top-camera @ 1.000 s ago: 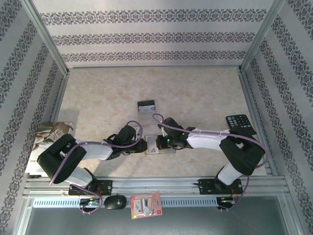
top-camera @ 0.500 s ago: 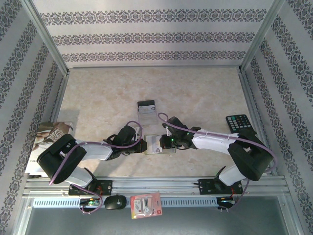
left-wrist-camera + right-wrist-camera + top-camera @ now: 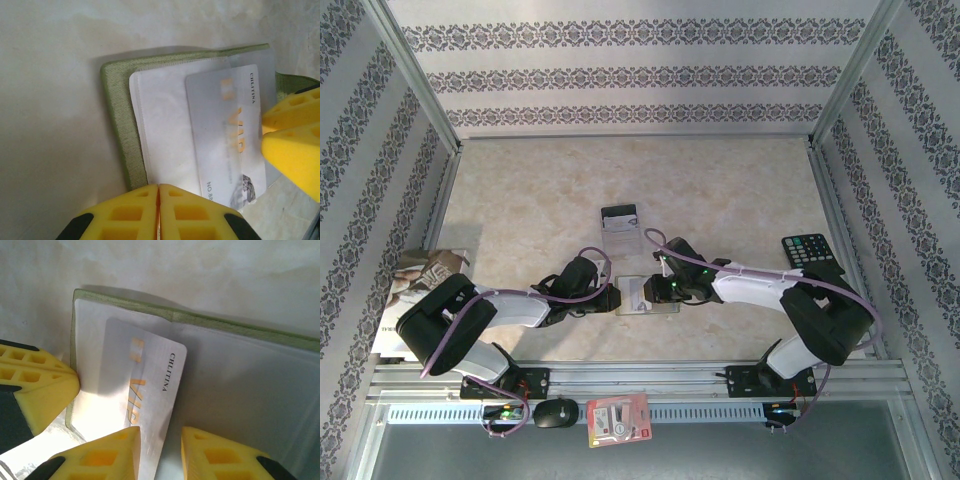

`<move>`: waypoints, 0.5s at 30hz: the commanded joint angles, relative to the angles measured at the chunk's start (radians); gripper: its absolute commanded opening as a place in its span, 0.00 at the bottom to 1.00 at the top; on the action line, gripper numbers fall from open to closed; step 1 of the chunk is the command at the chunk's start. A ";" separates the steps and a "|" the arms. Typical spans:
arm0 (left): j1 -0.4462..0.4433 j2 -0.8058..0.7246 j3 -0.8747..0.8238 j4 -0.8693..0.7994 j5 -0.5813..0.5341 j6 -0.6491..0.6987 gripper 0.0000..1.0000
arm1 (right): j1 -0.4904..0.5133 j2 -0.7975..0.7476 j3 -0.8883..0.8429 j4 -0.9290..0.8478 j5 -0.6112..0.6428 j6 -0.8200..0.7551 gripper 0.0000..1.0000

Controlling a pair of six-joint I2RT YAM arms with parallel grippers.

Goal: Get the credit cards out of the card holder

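The olive-green card holder (image 3: 666, 306) lies open near the table's front, between my two grippers. A pale grey credit card (image 3: 225, 130) printed "VIP" lies slanted on its pale inner pocket, partly out. My left gripper (image 3: 159, 192) is shut, its tips resting at the holder's (image 3: 117, 130) near edge. My right gripper (image 3: 160, 440) is open, and the long edge of that card (image 3: 150, 375) runs loosely between its fingers beside the left one. A clear plastic case, dark at its top, lies flat on the table behind the holder.
A black calculator (image 3: 808, 250) sits at the right edge and a book (image 3: 415, 290) at the left edge. A red-and-white packet (image 3: 618, 420) and a black mouse (image 3: 556, 412) lie on the front rail. Patterned walls enclose the table.
My right gripper's jaws have parted from shut, letting go of the pale card, and the right arm has shifted slightly to the right. The left arm has stayed put.
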 commanded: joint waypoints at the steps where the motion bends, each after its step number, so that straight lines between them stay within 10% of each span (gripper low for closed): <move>1: 0.000 0.037 -0.012 -0.020 0.020 -0.006 0.09 | -0.005 0.015 -0.011 0.047 -0.045 0.016 0.27; 15: 0.001 0.008 -0.008 -0.053 0.011 -0.002 0.09 | -0.048 -0.056 -0.051 -0.010 0.000 0.004 0.00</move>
